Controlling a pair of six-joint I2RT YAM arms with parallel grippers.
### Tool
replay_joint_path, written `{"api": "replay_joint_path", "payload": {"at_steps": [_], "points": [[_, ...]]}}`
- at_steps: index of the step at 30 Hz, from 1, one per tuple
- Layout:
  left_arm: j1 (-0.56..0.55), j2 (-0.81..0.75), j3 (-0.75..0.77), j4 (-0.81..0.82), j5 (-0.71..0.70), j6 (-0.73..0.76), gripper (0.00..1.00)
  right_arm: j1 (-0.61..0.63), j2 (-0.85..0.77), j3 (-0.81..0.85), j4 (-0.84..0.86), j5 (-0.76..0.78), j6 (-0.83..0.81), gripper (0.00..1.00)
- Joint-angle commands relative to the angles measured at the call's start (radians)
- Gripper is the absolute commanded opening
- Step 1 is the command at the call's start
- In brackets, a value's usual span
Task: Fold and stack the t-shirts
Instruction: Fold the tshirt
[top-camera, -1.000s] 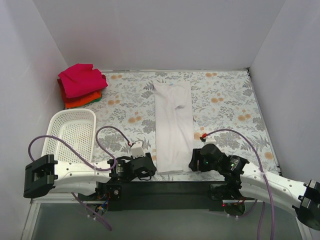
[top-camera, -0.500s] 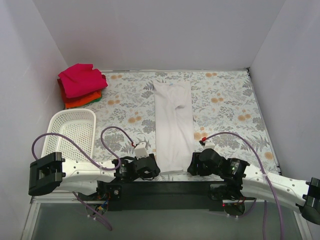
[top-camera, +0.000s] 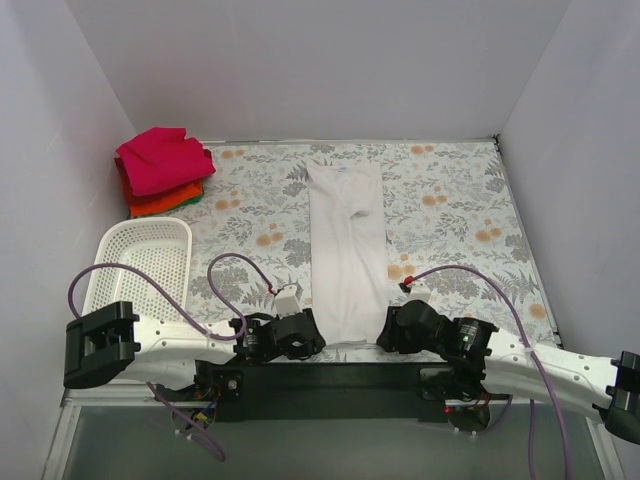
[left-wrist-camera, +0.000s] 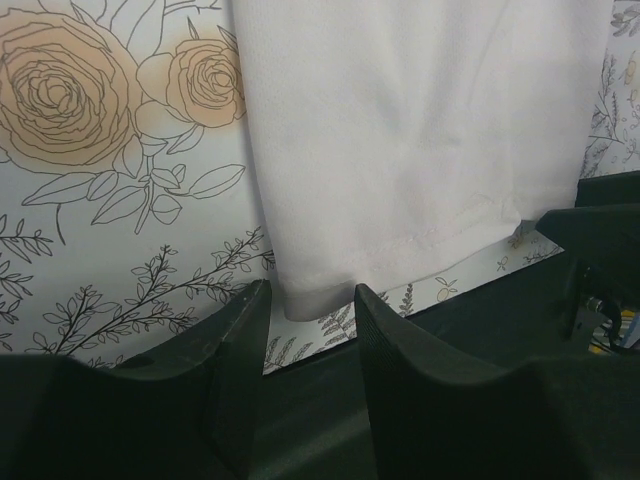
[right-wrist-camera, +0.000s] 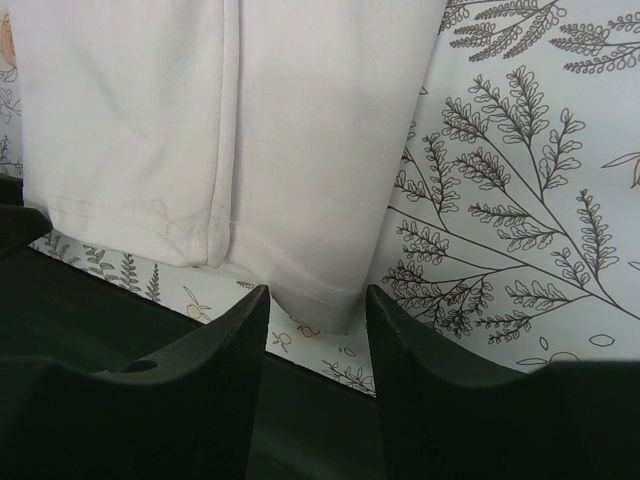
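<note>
your white t-shirt (top-camera: 347, 250) is folded into one long narrow strip and runs down the middle of the floral tablecloth (top-camera: 450, 220), collar end close to the far edge, hem right at the near edge. both arms sit low at that near edge, one on each bottom corner of the hem.

the left gripper (top-camera: 310, 336) is at the near-left corner of the hem. in your left wrist view that corner (left-wrist-camera: 300, 300) sits right in the gap between the two black fingers (left-wrist-camera: 232, 350), at about tip level. the jaws are spread moderately wide and aren't pinching anything. i can't tell if the tips touch the cloth.

same deal on the other side: the right gripper (top-camera: 390, 330) is at the near-right corner, and in the right wrist view the folded edge of the hem (right-wrist-camera: 320, 300) pokes in between its fingers (right-wrist-camera: 225, 370). jaws apart there too, holding nothing.

the rest of the pile is at the far-left corner, well apart from both arms: magenta-pink t-shirt (top-camera: 160, 160) on top, red-orange t-shirt (top-camera: 165, 204) under it, and just a sliver of the green t-shirt (top-camera: 197, 198) showing. the white mesh basket (top-camera: 146, 222) sits along the left edge, nearer than the stack.
</note>
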Motion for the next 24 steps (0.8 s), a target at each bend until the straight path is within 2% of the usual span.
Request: {"api": "replay_joint_path", "payload": {"at_steps": [1, 5, 10, 14, 16, 24], "points": [[0.003, 0.011, -0.003, 0.014, 0.016, -0.006, 0.37, 0.011, 0.016, -0.017, -0.033, 0.025, 0.021, 0.39], [0.003, 0.013, -0.009, 0.011, 0.018, -0.015, 0.3, 0.014, 0.025, -0.014, -0.026, 0.03, 0.015, 0.29], [0.003, 0.028, -0.004, 0.012, 0.001, -0.011, 0.15, 0.016, 0.051, -0.012, -0.013, 0.028, -0.003, 0.18], [0.003, 0.046, -0.006, 0.014, -0.004, -0.005, 0.03, 0.02, 0.076, -0.008, -0.012, 0.014, -0.022, 0.03], [0.003, 0.049, -0.009, 0.018, -0.005, 0.001, 0.0, 0.02, 0.084, -0.004, -0.009, 0.008, -0.036, 0.01], [0.003, 0.017, -0.026, 0.037, 0.041, 0.075, 0.0, 0.022, 0.094, 0.032, -0.038, -0.082, -0.12, 0.01]]}}
